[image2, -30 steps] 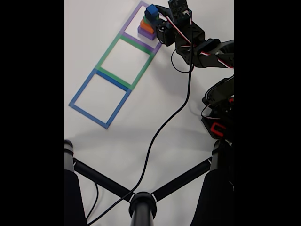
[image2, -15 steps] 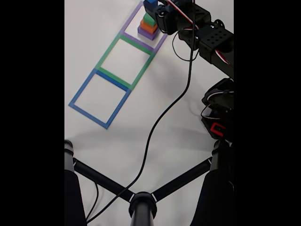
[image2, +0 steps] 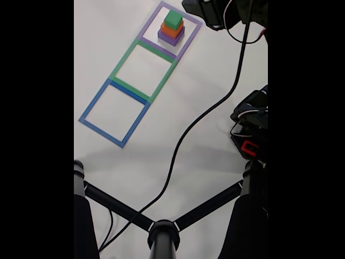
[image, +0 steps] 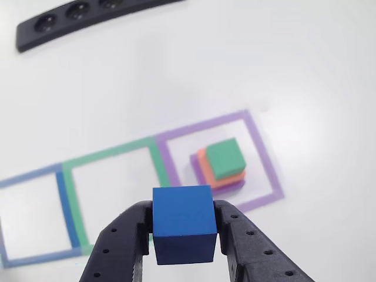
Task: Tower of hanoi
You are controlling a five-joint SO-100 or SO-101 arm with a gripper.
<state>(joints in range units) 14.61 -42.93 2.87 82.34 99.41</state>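
pincer (image: 183, 226) grips blue cube (image: 183, 223) — seemingly aloft.

Layout, as we log it:

- Other view: three tape squares in a row on the table (image: 282, 64): left square (image: 61, 197), middle square (image: 108, 154), right square (image: 264, 153), with neighbours sharing an edge.
- In the right square we find the big block (image: 194, 166). The mid block (image: 203, 160) sits on it and the small block (image: 225, 158) on top.
- Before the squares, the cube (image: 182, 214) sits clamped in the gripper (image: 183, 232), off the table.
- Behind the squares, at upper left, lies the bar (image: 88, 14).
- Fixed view: we see the cable (image2: 205, 116) right of the row.
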